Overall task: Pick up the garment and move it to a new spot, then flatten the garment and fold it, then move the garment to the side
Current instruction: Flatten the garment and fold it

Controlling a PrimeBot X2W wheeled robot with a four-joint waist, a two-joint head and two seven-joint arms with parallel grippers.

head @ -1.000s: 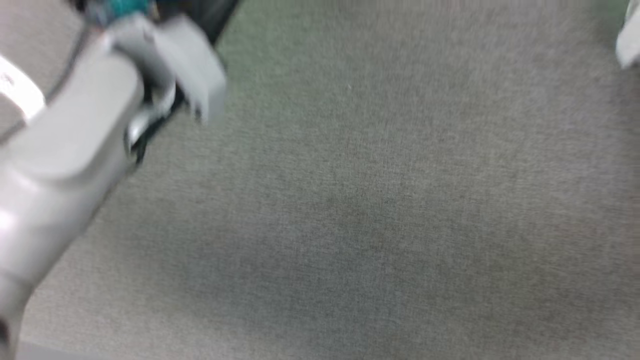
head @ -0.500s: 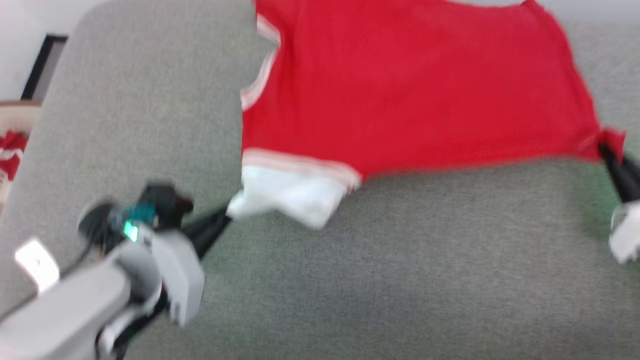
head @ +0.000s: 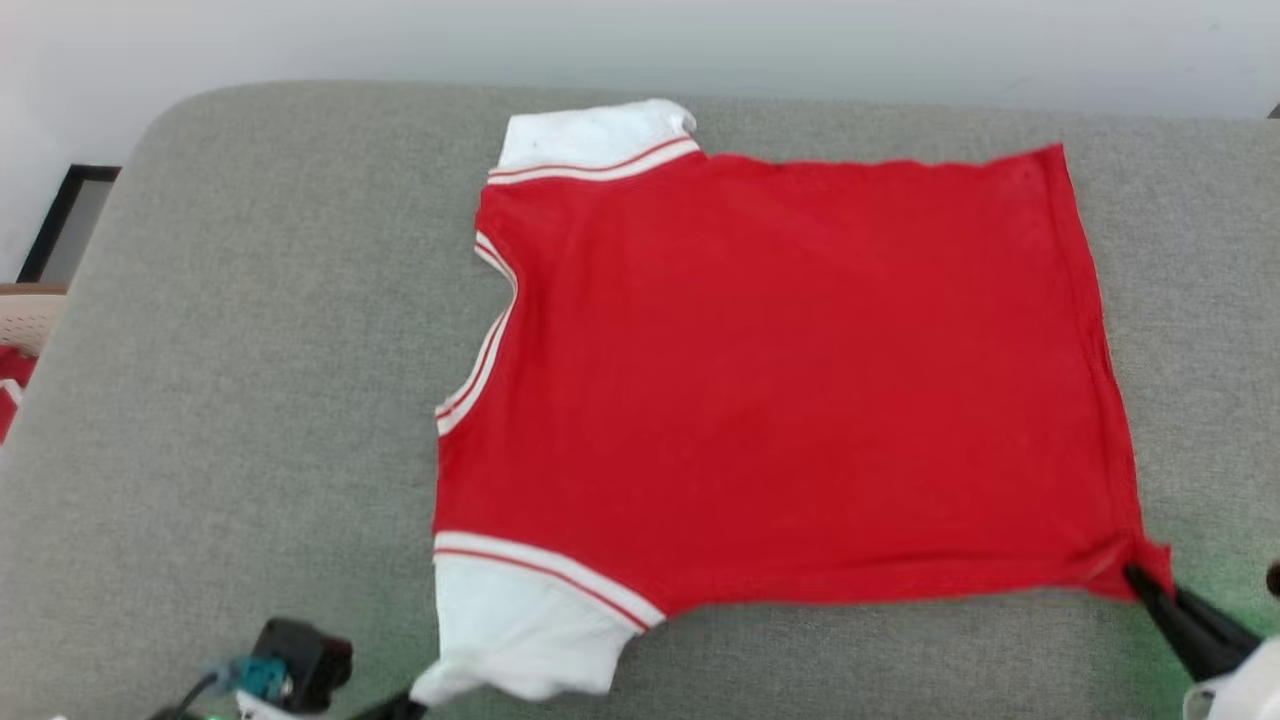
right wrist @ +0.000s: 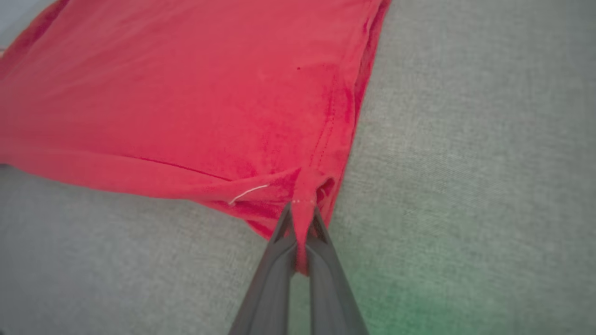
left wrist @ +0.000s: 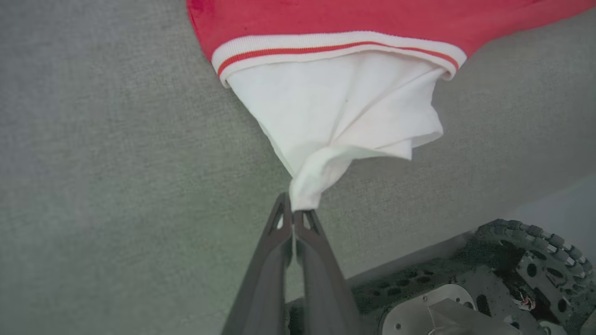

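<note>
The garment (head: 780, 380), a red jersey with white sleeves and striped trim, lies spread flat on the grey padded surface (head: 260, 400), plain side up, collar toward the left. My left gripper (left wrist: 294, 218) is shut on the tip of the near white sleeve (left wrist: 344, 116), which is bunched to a point at my fingertips. That sleeve (head: 510, 630) shows at the bottom of the head view. My right gripper (right wrist: 301, 218) is shut on the near hem corner (head: 1140, 570) of the red cloth. Chest letters are hidden.
The surface's near edge and my wheeled base (left wrist: 489, 288) sit just below the left gripper. At far left, beyond the surface, a pale basket edge (head: 25, 315) with red-and-white cloth (head: 10, 385) and a dark frame (head: 60, 220) stand by the wall.
The head camera has swung upward, so the whole jersey has come into view. Both grippers stay shut on the sleeve and hem corner; the jersey now lies stretched flat.
</note>
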